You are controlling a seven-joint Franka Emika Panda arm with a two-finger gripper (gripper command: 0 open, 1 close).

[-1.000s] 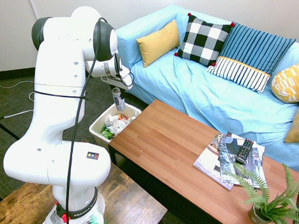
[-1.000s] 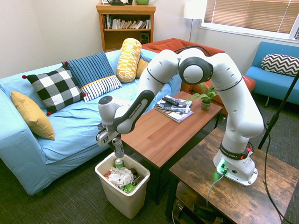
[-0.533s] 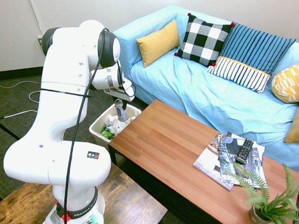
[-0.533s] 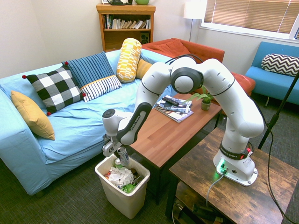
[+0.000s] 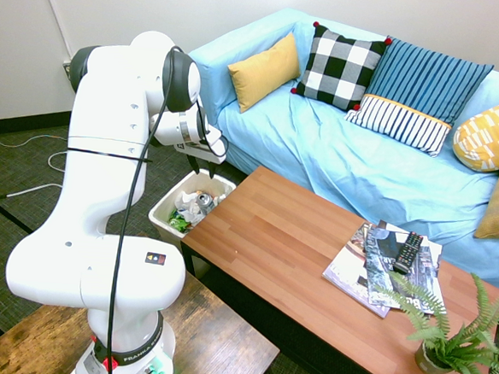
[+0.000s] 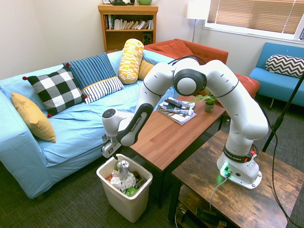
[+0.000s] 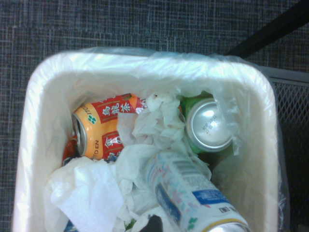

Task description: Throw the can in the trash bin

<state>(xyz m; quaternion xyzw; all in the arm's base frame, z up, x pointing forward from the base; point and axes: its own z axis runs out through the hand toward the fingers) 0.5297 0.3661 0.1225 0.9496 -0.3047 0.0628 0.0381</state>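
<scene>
can [image 6: 123,167] | lying in trash bin [image 6: 137,199] on paper | tool [image 6: 115,160] open, empty, above bin

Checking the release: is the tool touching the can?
Apart. The second exterior view shows the can on the paper in the trash bin, with a gap below the open tool.

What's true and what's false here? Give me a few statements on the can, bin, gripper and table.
1. The can lies inside the trash bin. True.
2. The remote lies on the sofa. False: it rests on magazines on the coffee table.
3. An orange-and-red can is also in the bin. True.
4. The gripper hovers over the coffee table. False: it is above the bin.
</scene>
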